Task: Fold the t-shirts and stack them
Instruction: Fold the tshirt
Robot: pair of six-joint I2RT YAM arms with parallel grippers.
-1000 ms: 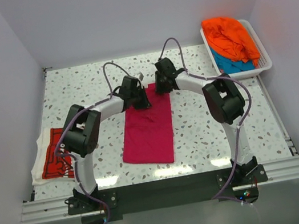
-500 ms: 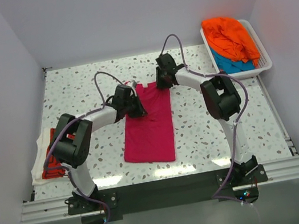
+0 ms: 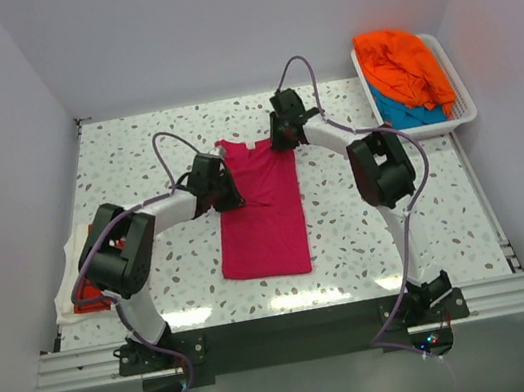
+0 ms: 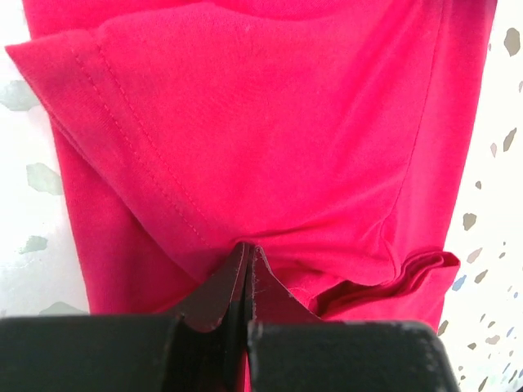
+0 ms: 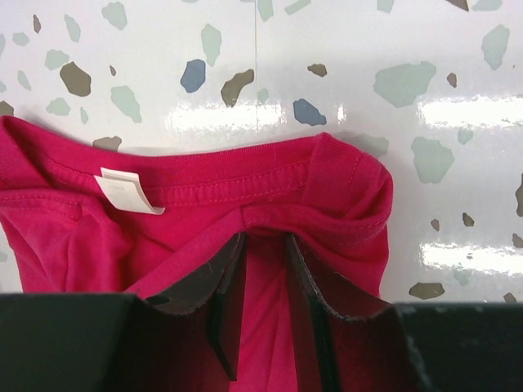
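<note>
A magenta-pink t-shirt (image 3: 264, 218) lies folded lengthwise in the middle of the table, collar at the far end. My left gripper (image 3: 230, 196) is shut on its left edge by the sleeve; in the left wrist view the jaws (image 4: 248, 250) pinch the pink cloth (image 4: 270, 131). My right gripper (image 3: 279, 144) is partly open at the far right corner by the collar; in the right wrist view (image 5: 263, 238) cloth runs between the fingers, below the collar and its white tag (image 5: 127, 193). A folded red t-shirt with white lettering (image 3: 93, 276) lies at the left edge.
A white slatted basket (image 3: 463, 91) stands at the far right corner, holding an orange t-shirt (image 3: 403, 59) on top of a teal-blue t-shirt (image 3: 404, 114). White walls close in the table on the left, right and back.
The right gripper has moved toward the far side, dragging the pink shirt with it. The left gripper has moved left, spreading the shirt's far left part outward.
</note>
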